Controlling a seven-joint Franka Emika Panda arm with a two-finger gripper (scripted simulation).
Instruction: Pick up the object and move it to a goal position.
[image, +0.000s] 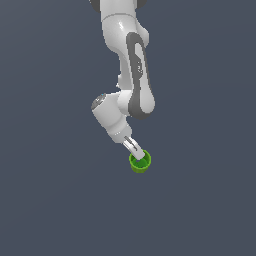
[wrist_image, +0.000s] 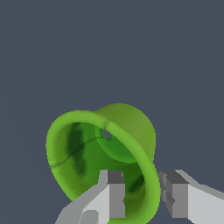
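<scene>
The bright green cup (image: 140, 162) sits just below the end of the white arm in the exterior view. In the wrist view the cup (wrist_image: 87, 148) is seen tilted, its open mouth towards the camera. My gripper (image: 135, 148) comes down on it at a slant. In the wrist view my gripper (wrist_image: 142, 177) straddles the cup's thick rim. One finger (wrist_image: 114, 192) is inside the cup and the other finger (wrist_image: 177, 192) is outside its wall. The jaws stand apart, with a gap between the inside finger and the wall.
A plain dark grey surface (image: 50, 200) fills both views. The white arm (image: 135, 75) reaches down from the top of the exterior view. No other objects or marker show.
</scene>
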